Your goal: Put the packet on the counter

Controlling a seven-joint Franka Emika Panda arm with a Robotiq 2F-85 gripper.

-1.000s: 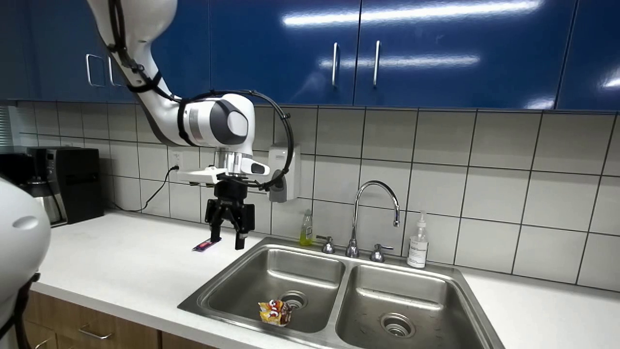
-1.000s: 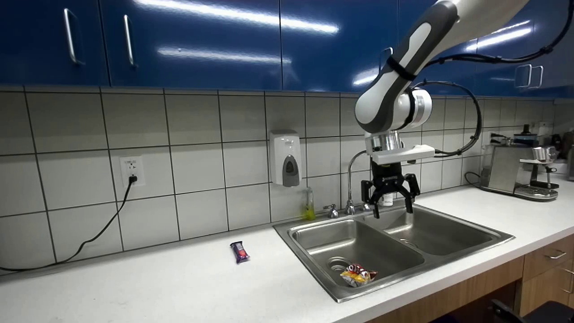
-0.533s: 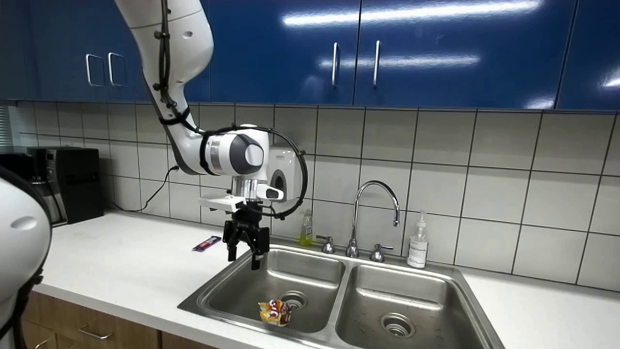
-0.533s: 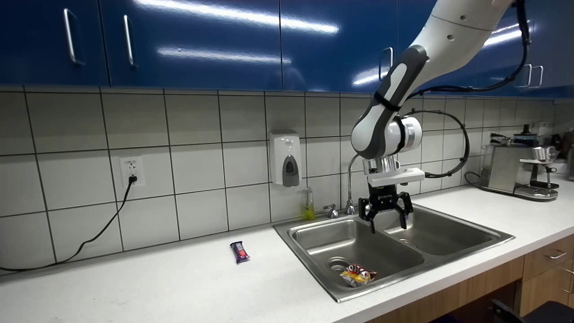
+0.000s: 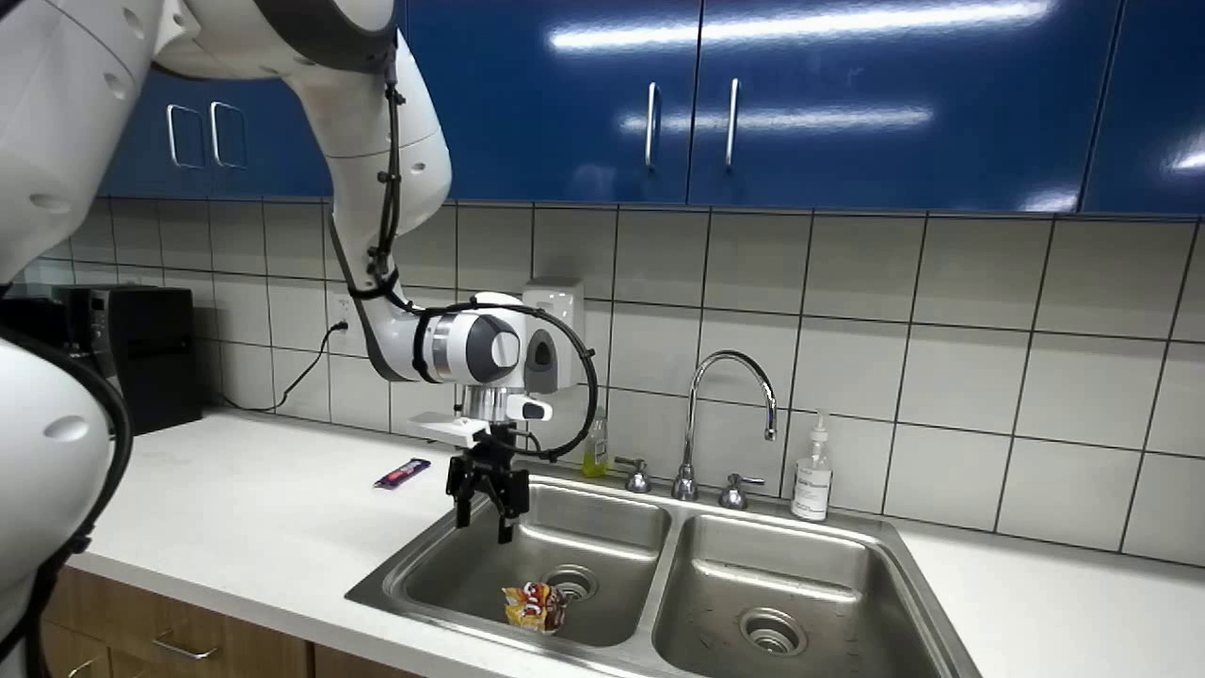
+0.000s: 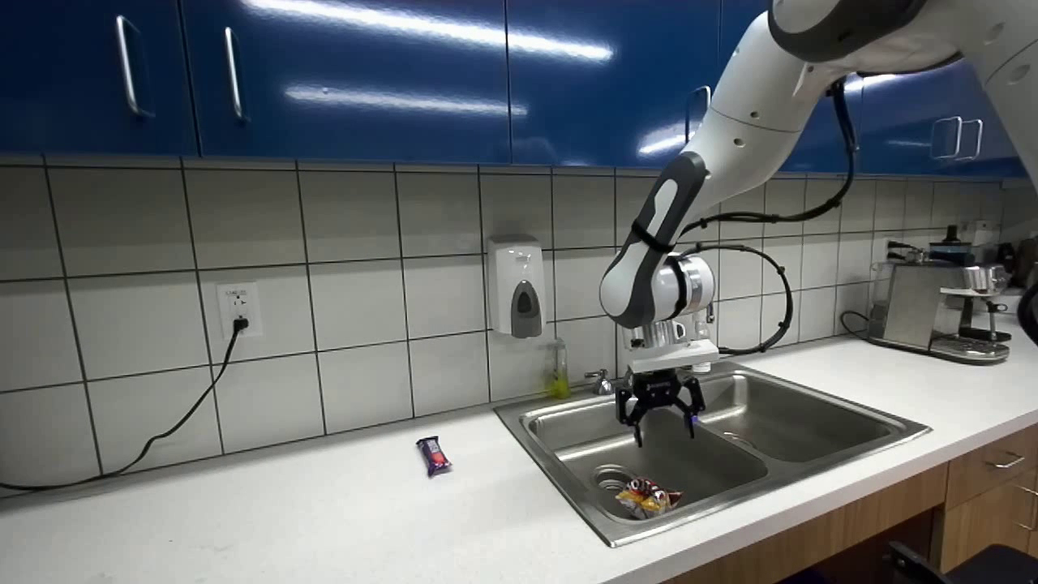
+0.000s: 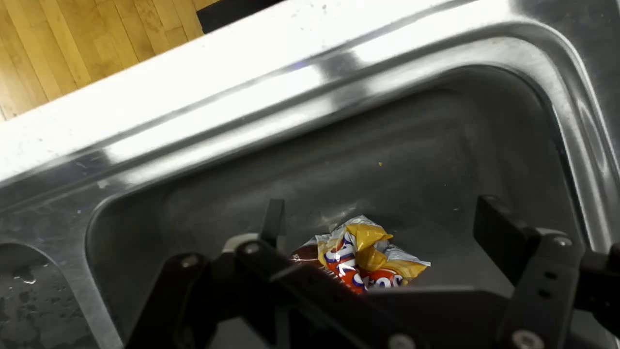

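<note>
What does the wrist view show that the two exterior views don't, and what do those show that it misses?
Only the wrist view: a wooden plank floor.

Only the exterior views: the blue cabinets, the tiled wall with its soap dispenser, and a small purple wrapper lying on the white counter.

All share: part of that counter, the steel sink, the crinkled yellow-orange packet lying in one basin, and the gripper, open above that basin.

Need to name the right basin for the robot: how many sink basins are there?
2: one basin holds the packet; the other basin adjoins it across a divider.
</note>
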